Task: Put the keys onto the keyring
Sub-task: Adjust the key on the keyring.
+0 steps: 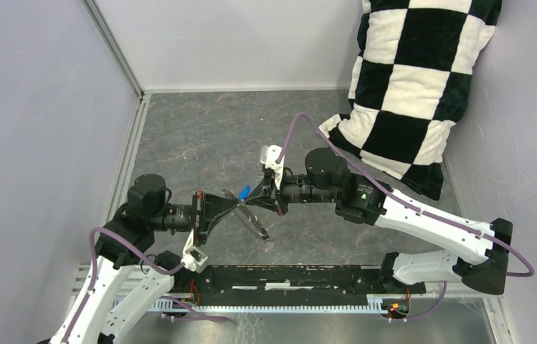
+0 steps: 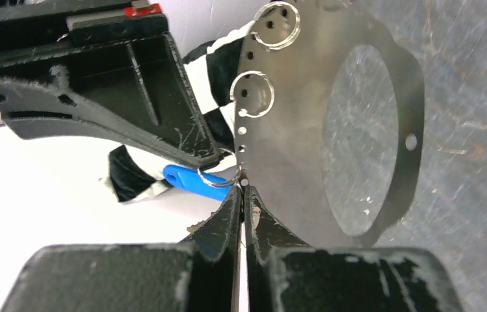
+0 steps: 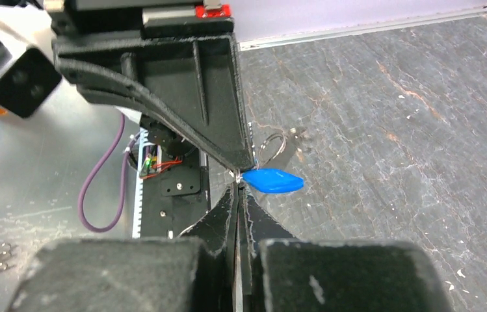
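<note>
While both grippers meet above the table, key and keyring sit tip to tip

Left gripper: fingers pressed nearly together, clamping the edge of the keyring. From the left wrist view the keyring shows as a flat grey metal plate with a large oval opening and a row of small holes along the rim near the grip. Two small split rings hang through those holes. From the top view the plate is edge-on, slanting down and away from the fingertips, off the table.

Right gripper: clenched shut on the narrow end of the blue key, where a small wire ring is attached. The key's blue head sticks out sideways from the fingertips. Its blade cannot be made out.

Relation: the two sets of fingertips point at each other, almost touching. The key's wire ring lies right against the keyring's rim beside the lowest small hole; whether it is threaded through cannot be told.

Background: checkered pillow leaning in the far right corner, well apart from the left arm
</note>
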Controlling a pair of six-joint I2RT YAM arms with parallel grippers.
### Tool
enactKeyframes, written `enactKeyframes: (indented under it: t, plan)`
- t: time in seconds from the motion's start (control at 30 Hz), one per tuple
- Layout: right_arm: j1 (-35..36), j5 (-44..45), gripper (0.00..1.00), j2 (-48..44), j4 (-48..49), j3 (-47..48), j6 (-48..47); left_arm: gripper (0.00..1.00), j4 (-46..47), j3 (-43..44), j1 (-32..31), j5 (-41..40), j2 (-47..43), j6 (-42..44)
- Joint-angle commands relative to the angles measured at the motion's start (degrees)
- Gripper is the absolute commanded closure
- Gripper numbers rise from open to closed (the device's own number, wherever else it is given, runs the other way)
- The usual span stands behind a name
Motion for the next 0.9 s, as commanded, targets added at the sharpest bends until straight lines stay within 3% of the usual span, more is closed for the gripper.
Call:
enactKeyframes:
  t: [0.0, 0.17, 0.27, 0.37, 0.5, 0.6, 0.7, 0.87]
  plan:
    - [-0.2, 2.5, 1.00, -1.7, 10.7, -1.1, 5.1, 0.91, 2.4, -3.9, 0.1, -6.4, -2.3, 14.5]
    - [-0.1, 6.1, 0.99, -1.7, 14.9, -3.3, 6.9, 0.76, 2.4, -7.0, 0.0, -8.8, -4.5, 17.1]
    - [0.0, 7.3, 1.00, -2.2, 19.4, -5.4, 7.2, 0.63, 2.3, -8.0, 0.0, -9.9, -5.4, 14.6]
    - [-0.1, 7.1, 1.00, -2.7, 24.2, -7.9, 7.7, 0.60, 2.4, -7.2, 0.0, -10.6, -5.5, 9.7]
    - [-0.1, 6.4, 1.00, -4.3, 31.2, -12.9, 7.7, 0.56, 2.7, -1.6, 0.1, -11.6, -3.0, -7.4]
    - [-0.1, 6.1, 1.00, -6.4, 38.2, -18.0, 7.7, 0.57, 4.7, 4.1, 0.1, -12.3, 0.4, -28.2]
    - [-0.1, 5.7, 1.00, -8.3, 46.3, -23.2, 8.3, 0.58, 5.3, 9.1, 0.0, -10.9, 4.2, -43.8]
    - [-0.1, 5.3, 0.99, -9.7, 62.6, -31.0, 10.4, 0.66, 5.4, 10.9, 0.0, -3.2, 6.6, -56.1]
